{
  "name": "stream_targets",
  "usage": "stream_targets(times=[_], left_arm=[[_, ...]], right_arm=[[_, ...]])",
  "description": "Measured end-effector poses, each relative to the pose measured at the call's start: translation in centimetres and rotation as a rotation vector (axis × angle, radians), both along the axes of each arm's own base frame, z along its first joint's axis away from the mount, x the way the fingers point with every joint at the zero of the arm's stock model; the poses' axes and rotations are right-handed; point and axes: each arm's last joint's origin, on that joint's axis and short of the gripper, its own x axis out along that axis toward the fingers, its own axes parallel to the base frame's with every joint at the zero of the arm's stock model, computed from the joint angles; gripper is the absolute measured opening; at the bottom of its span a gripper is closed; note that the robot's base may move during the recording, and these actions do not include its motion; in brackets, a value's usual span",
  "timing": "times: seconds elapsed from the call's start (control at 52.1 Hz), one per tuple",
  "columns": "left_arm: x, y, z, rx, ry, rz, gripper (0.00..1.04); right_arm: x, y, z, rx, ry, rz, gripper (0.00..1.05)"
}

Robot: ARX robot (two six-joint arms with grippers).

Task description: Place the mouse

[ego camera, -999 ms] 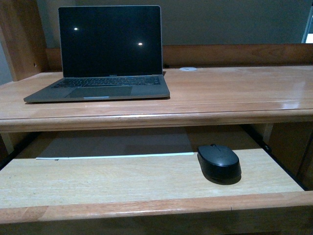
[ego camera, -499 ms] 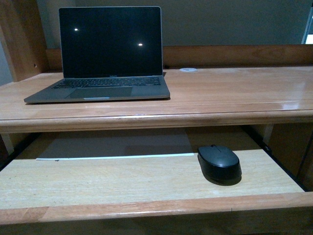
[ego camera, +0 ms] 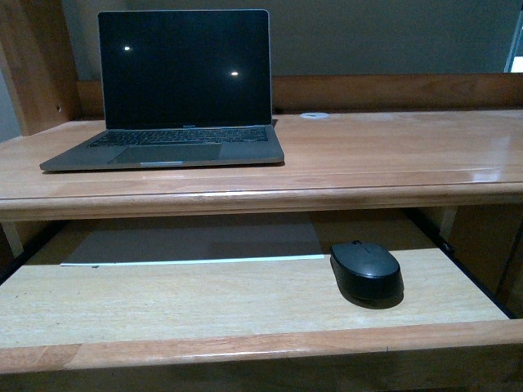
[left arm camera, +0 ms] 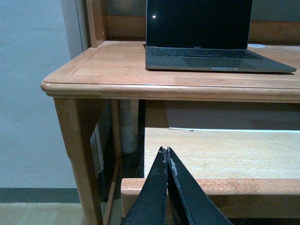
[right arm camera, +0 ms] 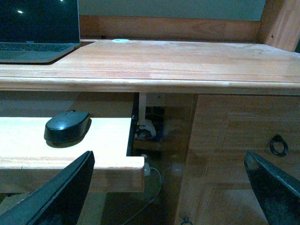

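The black mouse (ego camera: 366,271) rests on the pulled-out keyboard tray (ego camera: 204,302), toward its right side; the right wrist view shows the mouse (right arm camera: 67,126) too. Neither arm appears in the front view. My left gripper (left arm camera: 166,151) is shut with nothing between its fingers, in front of the tray's (left arm camera: 225,187) left front corner. My right gripper (right arm camera: 171,161) is open wide and empty. It sits in front of the tray's (right arm camera: 70,161) right end, apart from the mouse.
An open grey laptop (ego camera: 176,94) with a dark screen stands on the desk top (ego camera: 392,155) at the left. A drawer front with a ring pull (right arm camera: 278,145) lies right of the tray. A cable (right arm camera: 152,185) hangs below the tray end.
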Motion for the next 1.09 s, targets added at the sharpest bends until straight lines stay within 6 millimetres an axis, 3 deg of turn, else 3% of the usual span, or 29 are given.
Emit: stream_targets(times=[0.173,0.346,0.538,0.672,0.826,1.018,1.095], left_arm=[[-1.3,0.0,-0.3,0.000,0.002,-0.002,0.02],[-1.3,0.0,-0.3,0.000,0.006,0.000,0.02],[-1.3,0.0,-0.3,-0.001,0.006,0.000,0.59],[-1.3,0.0,-0.3,-0.001,0.005,0.000,0.99],[-1.3,0.0,-0.3,-0.001,0.006,0.000,0.98],[-1.3,0.0,-0.3,-0.001,0.005,-0.001,0.98],[-1.3,0.0,-0.3,0.000,0.005,-0.001,0.98]], right_arm=[[0.0,0.0,0.0,0.000,0.000,-0.001,0.98],[0.0,0.0,0.0,0.000,0.000,0.000,0.98],[0.2,0.4,0.4,0.016,-0.012,0.030,0.98],[3.1,3.0,2.7,0.068,0.123,0.168,0.98],[7.8,6.5,3.5,0.046,0.242,0.229,0.98],[11.7,10.2,2.6,0.029,0.332,0.266,0.98],[12.5,10.6,2.5,0.033,0.346,0.243,0.98]])
